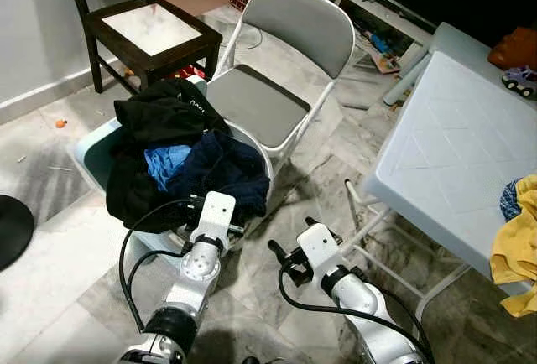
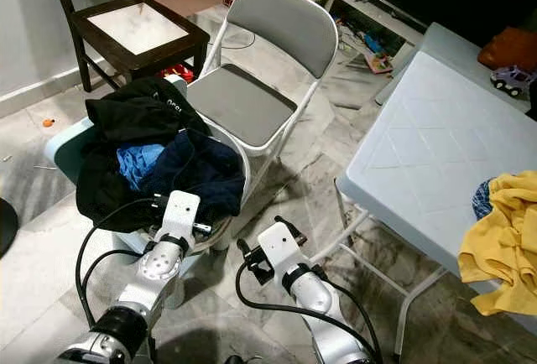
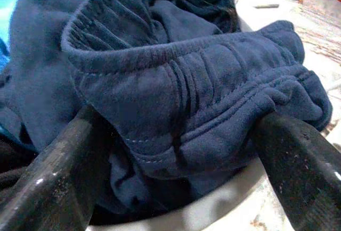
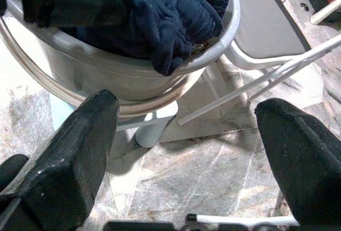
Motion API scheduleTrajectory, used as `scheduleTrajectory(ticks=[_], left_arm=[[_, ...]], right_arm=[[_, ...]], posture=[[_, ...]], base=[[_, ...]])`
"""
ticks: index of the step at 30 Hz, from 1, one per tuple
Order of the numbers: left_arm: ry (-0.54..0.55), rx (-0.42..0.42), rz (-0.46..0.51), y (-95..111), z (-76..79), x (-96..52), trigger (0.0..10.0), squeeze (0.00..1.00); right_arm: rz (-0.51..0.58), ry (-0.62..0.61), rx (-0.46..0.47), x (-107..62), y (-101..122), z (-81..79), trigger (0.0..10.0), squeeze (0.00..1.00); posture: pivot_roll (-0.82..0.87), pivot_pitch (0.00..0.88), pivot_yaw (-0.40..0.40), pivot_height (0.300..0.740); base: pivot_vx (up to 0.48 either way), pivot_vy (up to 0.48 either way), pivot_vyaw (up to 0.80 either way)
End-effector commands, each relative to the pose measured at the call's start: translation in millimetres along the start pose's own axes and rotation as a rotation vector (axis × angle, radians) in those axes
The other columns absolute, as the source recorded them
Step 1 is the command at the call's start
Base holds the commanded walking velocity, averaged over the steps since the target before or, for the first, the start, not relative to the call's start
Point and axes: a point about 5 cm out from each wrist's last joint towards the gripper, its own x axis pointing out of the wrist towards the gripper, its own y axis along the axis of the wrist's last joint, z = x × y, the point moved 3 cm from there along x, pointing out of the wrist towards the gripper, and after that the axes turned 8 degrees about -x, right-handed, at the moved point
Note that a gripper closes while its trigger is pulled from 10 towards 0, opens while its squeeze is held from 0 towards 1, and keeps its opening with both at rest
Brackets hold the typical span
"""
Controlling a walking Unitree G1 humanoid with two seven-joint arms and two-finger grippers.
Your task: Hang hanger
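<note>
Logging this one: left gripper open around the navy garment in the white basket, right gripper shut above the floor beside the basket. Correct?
One error: the right gripper is open, not shut. The right wrist view shows its two black fingers spread wide apart above the marble floor, holding nothing. The rest stands: the left gripper is open around the navy garment at the rim of the white basket.

A crumpled navy fleece garment [image 1: 220, 167] lay atop the laundry basket [image 1: 84, 148], its ribbed hem spilling over the rim at five o'clock.
</note>
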Motion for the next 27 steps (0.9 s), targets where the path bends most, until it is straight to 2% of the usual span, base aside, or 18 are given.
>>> scheduleTrajectory(ticks=[1, 4, 6, 8, 9, 10, 11, 13, 19, 20, 22, 23, 24, 27], left_arm=[[-0.001, -0.014, -0.04, -7.0, 6.1, -0.6, 10.0, 0.0], [0.008, -0.01, -0.064, -11.7, 2.9, -1.0, 10.0, 0.0], [0.029, -0.027, -0.136, -24.0, -1.4, -4.6, 10.0, 0.0], [0.031, -0.034, -0.151, -26.4, -0.9, -5.9, 10.0, 0.0], [-0.002, -0.091, -0.162, -27.1, 5.4, -8.3, 10.0, 0.19], [-0.013, -0.091, -0.153, -25.5, 7.9, -9.2, 10.0, 0.63], [-0.028, -0.092, -0.147, -24.5, 10.5, -10.4, 10.0, 1.0], [-0.032, -0.102, -0.163, -27.8, 10.3, -11.4, 10.0, 1.0], [0.028, -0.075, -0.194, -35.8, -6.6, -12.1, 10.0, 1.0], [0.059, -0.047, -0.182, -34.9, -19.0, -13.3, 10.0, 1.0], [0.083, -0.039, -0.187, -34.9, -26.3, -14.8, 10.0, 1.0], [0.09, -0.044, -0.197, -36.0, -27.6, -15.6, 10.0, 0.31], [0.07, -0.051, -0.188, -34.1, -25.4, -15.8, 10.0, 0.0], [0.026, -0.039, -0.144, -24.1, -17.8, -16.2, 10.0, 0.0]], right_arm=[[-0.031, -0.016, -0.002, -5.6, -7.6, 5.0, 10.0, 0.0], [-0.032, -0.015, -0.002, -5.8, -7.8, 4.6, 10.0, 0.0], [-0.032, -0.015, -0.002, -5.8, -8.1, 4.9, 10.0, 0.0], [-0.032, -0.015, -0.002, -5.5, -7.9, 5.2, 10.0, 0.0], [-0.032, -0.015, -0.003, -5.4, -7.6, 5.9, 10.0, 0.0], [-0.032, -0.015, -0.003, -5.3, -7.7, 6.4, 10.0, 0.0], [-0.032, -0.015, -0.004, -5.3, -7.9, 6.8, 10.0, 0.0], [-0.033, -0.015, -0.005, -5.0, -8.1, 7.0, 10.0, 0.0], [-0.033, -0.012, -0.005, -4.0, -7.6, 6.5, 10.0, 0.0], [-0.032, -0.013, -0.004, -4.0, -7.6, 6.0, 10.0, 0.0], [-0.033, -0.012, -0.003, -4.2, -7.7, 5.4, 10.0, 0.0], [-0.033, -0.012, -0.002, -4.5, -8.2, 5.1, 10.0, 0.0], [-0.034, -0.011, -0.002, -4.8, -8.6, 4.7, 10.0, 0.0], [-0.036, -0.005, -0.004, -4.8, -9.2, 3.7, 10.0, 0.0]], posture=[[0.16, 0.165, -0.274, 0.74], [0.16, 0.166, -0.275, 0.74], [0.16, 0.165, -0.277, 0.74], [0.16, 0.165, -0.277, 0.74], [0.16, 0.166, -0.278, 0.74], [0.17, 0.165, -0.28, 0.74], [0.17, 0.165, -0.279, 0.74], [0.17, 0.165, -0.279, 0.74], [0.17, 0.165, -0.279, 0.74], [0.17, 0.165, -0.276, 0.74], [0.17, 0.166, -0.276, 0.74], [0.18, 0.165, -0.276, 0.74], [0.18, 0.164, -0.277, 0.74], [0.18, 0.162, -0.279, 0.74]], base=[[0.0, 0.0, 0.0], [0.0, 0.0, 0.0], [0.0, 0.0, 0.0], [0.0, 0.0, 0.0], [0.0, 0.0, 0.0], [0.0, 0.0, 0.0], [0.0, 0.0, 0.0], [0.0, 0.0, 0.0], [0.0, 0.0, 0.0], [0.0, 0.0, 0.0], [0.0, 0.0, 0.0], [0.0, 0.0, 0.0], [0.0, 0.0, 0.0], [0.0, 0.0, 0.0]])
